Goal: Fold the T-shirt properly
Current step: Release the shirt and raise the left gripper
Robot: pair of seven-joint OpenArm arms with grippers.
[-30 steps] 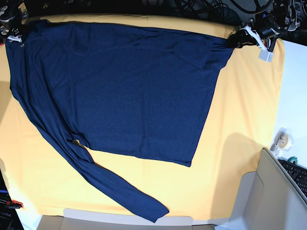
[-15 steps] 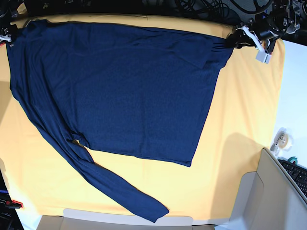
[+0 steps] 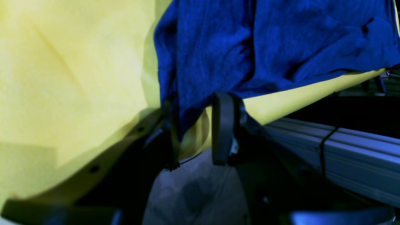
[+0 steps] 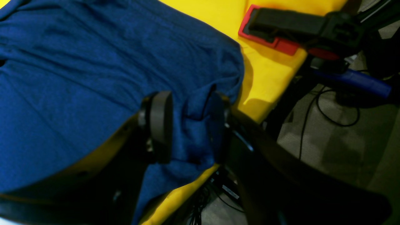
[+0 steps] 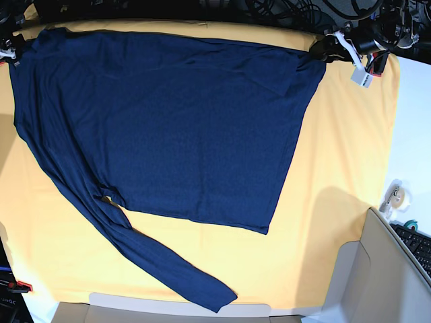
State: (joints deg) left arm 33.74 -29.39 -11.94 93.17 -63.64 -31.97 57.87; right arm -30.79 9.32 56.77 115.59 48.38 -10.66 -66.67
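Left end effector (image 3: 197,125): jaws parted, a pinch of T-shirt (image 5: 168,128) hem hangs between the two fingers (image 3: 222,125); fabric touches the one at 9 o'clock, whether it's actually clamped can't be told. In the base view it sits at the shirt's 1 o'clock corner, at the far desk edge.

Right end effector (image 4: 189,125): fingers apart with a bunched fold of the shirt between them, loose — not gripping the shirt at its 11 o'clock corner.

T-shirt lies spread flat on the yellow table cloth (image 5: 337,202), body covering the far-left half of the desk, one long sleeve running out toward 6 o'clock, cuff near the front edge. Its other sleeve isn't visible.

Red-and-black clamp (image 4: 281,28) pins the cloth at the desk edge, at 1 o'clock from the right end effector. Tape roll (image 5: 397,195) and keyboard (image 5: 417,245) off the cloth at 4 o'clock.
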